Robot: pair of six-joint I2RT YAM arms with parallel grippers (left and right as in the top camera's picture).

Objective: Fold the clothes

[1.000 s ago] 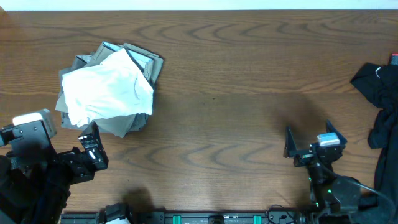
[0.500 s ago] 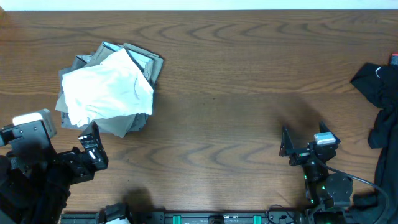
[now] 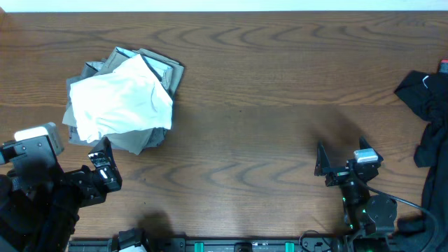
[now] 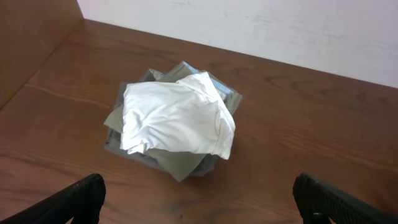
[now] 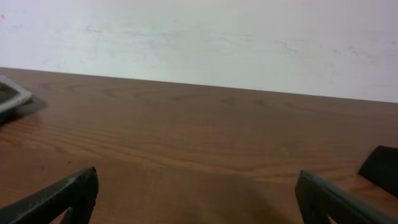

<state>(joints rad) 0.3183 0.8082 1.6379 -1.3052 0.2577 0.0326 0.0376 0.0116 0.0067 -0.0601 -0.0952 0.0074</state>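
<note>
A wooden desk [image 3: 266, 84] seen from above, with a robot arm at each near corner.

At the left, the left tool [image 4: 199, 202] hovers high over the desk, its two dark fingers spread fully apart, holding and touching nothing. Just ahead of it, slightly left of its centre line, lies the white T-shirt [image 3: 119, 105], crumpled into a loose mound with no print showing. It rests on top of a stack of folded grey, khaki and light-blue cloths, whose edges stick out beneath it on all sides.

At the right, the right tool [image 5: 198, 186] also stands with its fingers wide apart and empty, above bare wood. The T-shirt is well away to its left, only a corner of the pile showing at the edge of its own camera view. A black garment [image 3: 427, 112] lies heaped ahead of this tool and to its right, at the desk's edge.

Folding has not begun; the step in hand looks like a first pick-up. To do it well, the left tool should probably pinch only the top white layer, at a raised fold or hem nearest it, so the folded cloths beneath are not dragged along. The shirt then needs carrying to the open wood between the two tools and spreading flat, with the right tool taking an opposite edge.
</note>
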